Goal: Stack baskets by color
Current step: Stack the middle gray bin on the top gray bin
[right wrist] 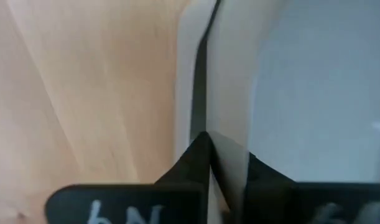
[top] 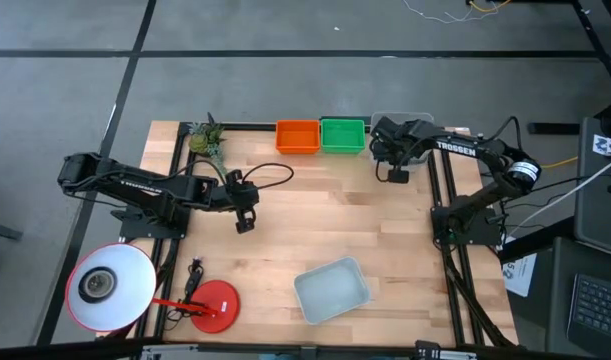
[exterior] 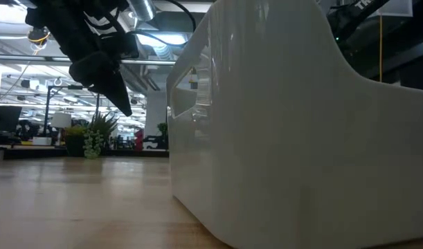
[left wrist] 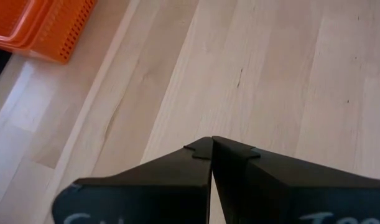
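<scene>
An orange basket point(top: 297, 136) and a green basket point(top: 342, 134) stand side by side at the table's far edge. To their right sits a pale grey basket point(top: 417, 140), with my right gripper point(top: 395, 168) point(right wrist: 217, 146) shut on its wall. A second pale grey basket point(top: 331, 290) point(exterior: 301, 138) rests on its base near the front edge. My left gripper point(top: 245, 224) point(left wrist: 211, 140) point(exterior: 124, 107) hangs shut above bare wood left of centre, holding nothing. The orange basket's corner point(left wrist: 46, 28) shows beyond it. My right gripper pinches the thin upper wall point(right wrist: 230, 118) of the far pale grey basket between its two fingers, one inside and one outside. The fingers come steeply from above. A second pale edge point(right wrist: 185, 74) runs beside that wall across a dark gap; whether the basket is lifted I cannot tell.
A red round lamp base point(top: 213, 305) and its white lamp head point(top: 110, 285) stand at the front left. A small plant point(top: 207, 140) sits at the far left corner. Black frame rails point(top: 447, 210) border both sides. Bare wood point(top: 335, 210) lies in the middle.
</scene>
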`<act>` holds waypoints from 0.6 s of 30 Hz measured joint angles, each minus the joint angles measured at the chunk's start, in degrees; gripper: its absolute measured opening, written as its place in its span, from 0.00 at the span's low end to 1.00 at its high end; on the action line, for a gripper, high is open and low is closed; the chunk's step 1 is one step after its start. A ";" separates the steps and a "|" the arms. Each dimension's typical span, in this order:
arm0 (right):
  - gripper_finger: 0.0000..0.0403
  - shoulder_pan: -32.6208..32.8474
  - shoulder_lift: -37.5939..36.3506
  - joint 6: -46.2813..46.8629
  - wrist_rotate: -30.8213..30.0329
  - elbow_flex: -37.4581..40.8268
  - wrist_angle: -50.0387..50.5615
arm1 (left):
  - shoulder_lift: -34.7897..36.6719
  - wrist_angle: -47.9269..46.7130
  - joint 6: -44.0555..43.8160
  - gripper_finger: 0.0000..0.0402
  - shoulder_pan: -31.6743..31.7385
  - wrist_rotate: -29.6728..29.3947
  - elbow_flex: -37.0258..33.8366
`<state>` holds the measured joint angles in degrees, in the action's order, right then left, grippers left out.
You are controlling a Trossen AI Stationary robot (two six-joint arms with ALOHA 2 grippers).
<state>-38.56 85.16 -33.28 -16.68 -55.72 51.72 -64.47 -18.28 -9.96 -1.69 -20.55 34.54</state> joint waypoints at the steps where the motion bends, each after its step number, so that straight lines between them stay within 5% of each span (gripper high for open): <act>1: 0.05 -0.45 0.00 0.21 1.32 0.00 -0.19 | 0.00 -0.02 0.00 0.00 0.01 -0.01 0.00; 18: 0.27 -3.40 -0.04 1.36 4.77 0.00 -1.06 | 0.00 0.00 -0.09 0.00 0.02 -0.01 0.00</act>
<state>-41.95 85.12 -31.92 -11.91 -55.72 50.65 -64.47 -18.28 -10.04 -1.68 -20.55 34.54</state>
